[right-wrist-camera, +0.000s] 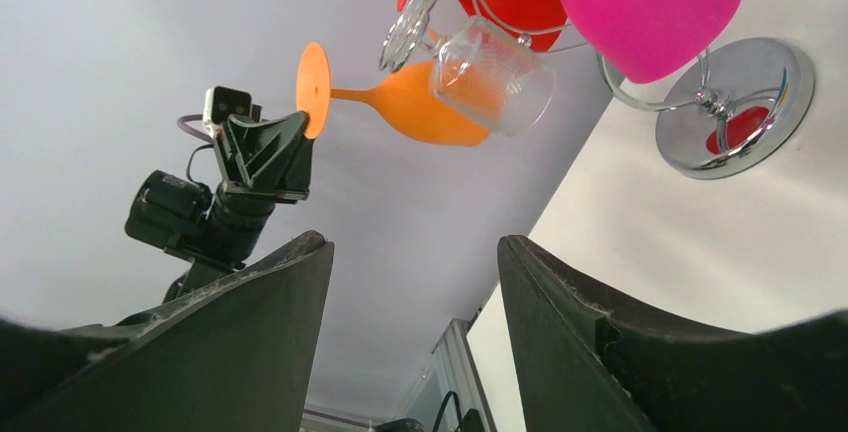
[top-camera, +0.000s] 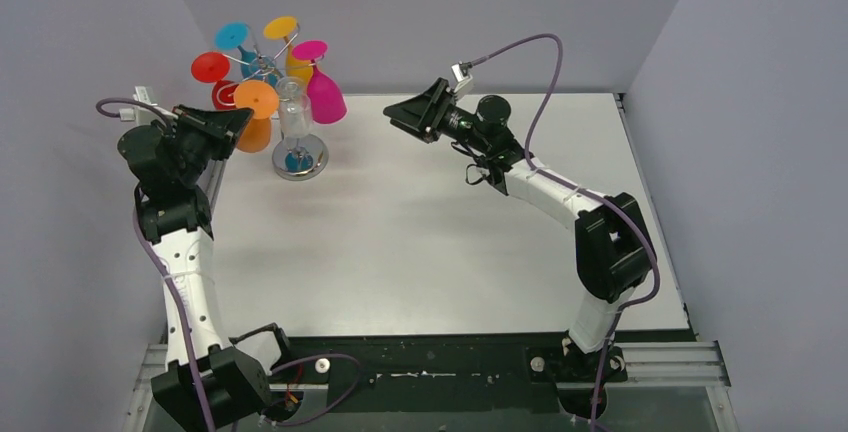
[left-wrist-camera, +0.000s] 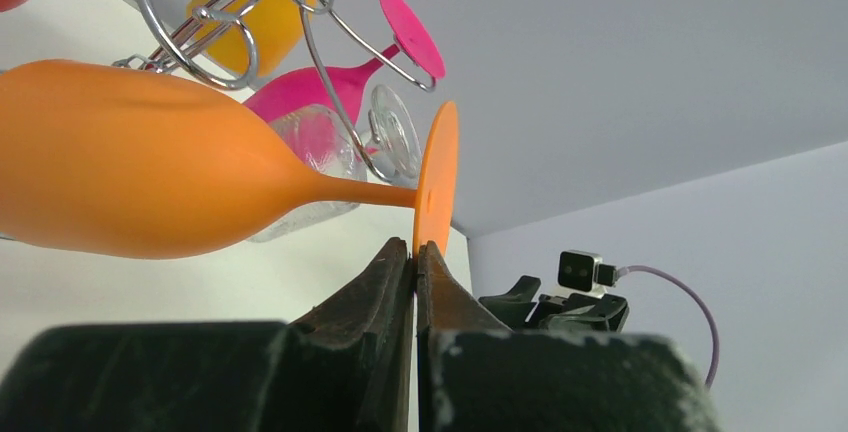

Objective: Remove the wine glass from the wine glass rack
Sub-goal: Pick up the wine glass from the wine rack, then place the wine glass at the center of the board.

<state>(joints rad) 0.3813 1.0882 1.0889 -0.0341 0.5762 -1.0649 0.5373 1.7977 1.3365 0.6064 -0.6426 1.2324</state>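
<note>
The wine glass rack [top-camera: 313,163] stands at the table's far left, a silver wire stand on a round shiny base [right-wrist-camera: 775,64]. An orange wine glass [left-wrist-camera: 130,172] hangs upside down beside its curled arms. My left gripper [left-wrist-camera: 414,245] is shut on the rim of that glass's flat orange foot [top-camera: 256,99]. I cannot tell whether the stem still rests in a wire arm. My right gripper [top-camera: 392,112] hovers to the right of the rack, open, with nothing between its fingers [right-wrist-camera: 270,292].
Red [top-camera: 210,67], blue [top-camera: 232,35], yellow [top-camera: 281,27] and pink [top-camera: 322,92] glasses hang upside down on the rack, with a clear glass [top-camera: 293,110] close beside the orange one. Grey walls close in at the back and both sides.
</note>
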